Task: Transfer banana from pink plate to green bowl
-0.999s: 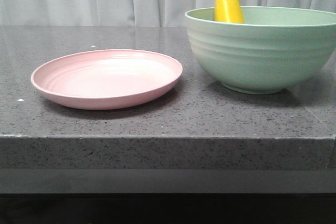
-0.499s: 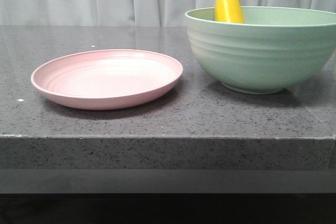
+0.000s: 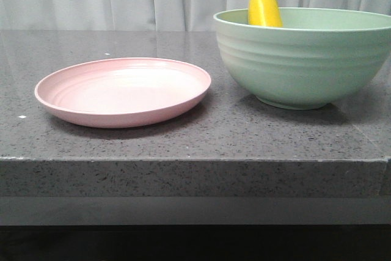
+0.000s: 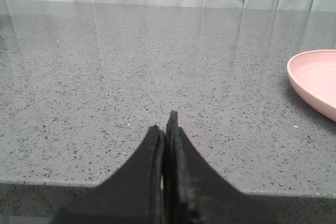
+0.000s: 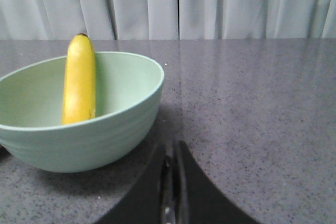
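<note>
Banana [image 3: 264, 7]: upright in green bowl [image 3: 305, 59], leaning on its wall, unmoved over the last second. Pink plate [image 3: 122, 91]: bare. Left gripper [image 4: 165, 129], right gripper [image 5: 170, 153]: fingers closed, empty (transfer apparently complete).

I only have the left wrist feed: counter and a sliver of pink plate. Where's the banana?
Observer: The banana stands in the green bowl, leaning on its inner wall.
Operator: Plate empty, then?
Observer: Yes, front view shows nothing on the pink plate.
Operator: Right gripper holding anything?
Observer: No, the right gripper is shut on nothing, beside the bowl and apart from it.
</note>
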Tool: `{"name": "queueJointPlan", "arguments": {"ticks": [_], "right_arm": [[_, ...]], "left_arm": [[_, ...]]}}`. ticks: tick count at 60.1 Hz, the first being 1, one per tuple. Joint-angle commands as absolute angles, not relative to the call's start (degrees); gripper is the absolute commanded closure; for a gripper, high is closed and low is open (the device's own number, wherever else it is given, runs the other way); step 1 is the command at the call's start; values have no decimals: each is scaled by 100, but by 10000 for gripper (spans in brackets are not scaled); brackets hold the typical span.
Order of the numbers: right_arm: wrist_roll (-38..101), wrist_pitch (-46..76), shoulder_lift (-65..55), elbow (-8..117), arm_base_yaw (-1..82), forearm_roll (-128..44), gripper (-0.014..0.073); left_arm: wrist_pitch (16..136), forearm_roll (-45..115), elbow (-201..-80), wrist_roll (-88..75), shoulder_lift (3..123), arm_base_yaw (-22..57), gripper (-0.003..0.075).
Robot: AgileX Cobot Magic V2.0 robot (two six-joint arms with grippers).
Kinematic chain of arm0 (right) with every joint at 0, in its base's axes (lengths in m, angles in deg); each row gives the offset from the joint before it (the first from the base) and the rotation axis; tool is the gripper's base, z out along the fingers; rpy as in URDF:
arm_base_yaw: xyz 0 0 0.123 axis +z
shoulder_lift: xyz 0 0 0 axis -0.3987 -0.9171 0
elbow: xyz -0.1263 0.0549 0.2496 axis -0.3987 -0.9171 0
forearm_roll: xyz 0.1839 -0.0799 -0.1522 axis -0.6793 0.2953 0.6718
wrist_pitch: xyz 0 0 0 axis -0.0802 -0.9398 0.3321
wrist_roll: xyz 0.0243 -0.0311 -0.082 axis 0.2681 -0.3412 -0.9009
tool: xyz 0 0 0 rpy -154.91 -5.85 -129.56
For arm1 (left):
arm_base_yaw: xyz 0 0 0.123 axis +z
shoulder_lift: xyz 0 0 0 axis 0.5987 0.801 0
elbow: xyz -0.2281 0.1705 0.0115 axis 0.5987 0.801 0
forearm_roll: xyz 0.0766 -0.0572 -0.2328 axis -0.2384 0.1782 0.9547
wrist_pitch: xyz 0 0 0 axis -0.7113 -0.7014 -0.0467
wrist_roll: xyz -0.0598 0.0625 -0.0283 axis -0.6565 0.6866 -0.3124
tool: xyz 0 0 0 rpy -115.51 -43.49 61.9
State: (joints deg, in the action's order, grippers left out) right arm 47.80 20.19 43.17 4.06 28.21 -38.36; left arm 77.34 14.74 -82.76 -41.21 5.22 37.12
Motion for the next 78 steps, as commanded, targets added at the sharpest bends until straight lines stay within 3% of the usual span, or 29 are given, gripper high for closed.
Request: {"name": "queueJointPlan", "arguments": {"ticks": [1,18,78], "right_arm": [[4876,2777,4403,196,2767,-3644,654],[4877,2568,5549,-763,2691,-3562,654],[4877,2506,5524,-769,2691,-3723,654]], "left_arm": [[8244,1523,-8251,-4134,410,3719,741],[8244,1523,-8251,-4134,410,3719,741],[8236,1523,-8251,-4134,410,3719,741]]}}
